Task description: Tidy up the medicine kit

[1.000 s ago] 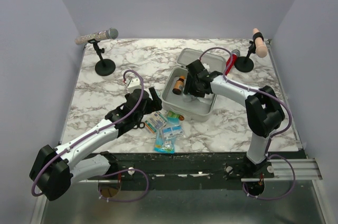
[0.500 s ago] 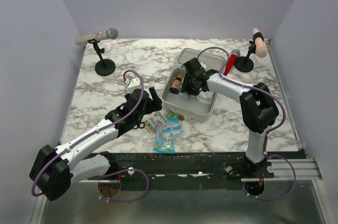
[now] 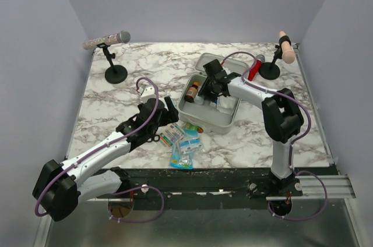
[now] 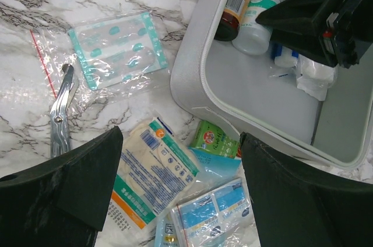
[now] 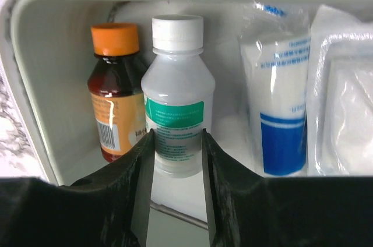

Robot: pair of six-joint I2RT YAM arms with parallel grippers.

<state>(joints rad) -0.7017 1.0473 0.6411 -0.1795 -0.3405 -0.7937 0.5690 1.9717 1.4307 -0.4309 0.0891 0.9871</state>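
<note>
1. The light grey-white zippered medicine kit [image 3: 211, 122] lies open on the marble-patterned table [image 3: 145, 63], its lid [image 3: 201, 62] hinged back on the kit's far side.
2. The right gripper [image 5: 178, 139] reaches inside the kit with its fingers pressed to both sides of a translucent white-capped plastic bottle [image 5: 178, 78]. It grasps the bottle low on the body, with the bottle on its side.
3. That bottle lies beside a brown glass bottle with an orange cap [image 5: 116, 107] tucked into a corner at the kit's left end. Laying them together by the wall appears meant to save floor space.
4. A white-and-blue wrapped roll [image 5: 278, 101] lies just beside the held bottle on the side away from that wall. The fingers have little side room, so a straight pull-back looks the safest exit.
5. The left gripper [image 4: 180, 136], spread wide and holding nothing, hovers just outside the kit's near-left wall. Below it lie flat printed packets [image 4: 152, 177], a bagged sheet of teal plasters [image 4: 116, 49] and metal scissors [image 4: 61, 113], none yet packed.
6. The nearer stretch of the kit's floor looks bare, with room for those loose items.
</note>
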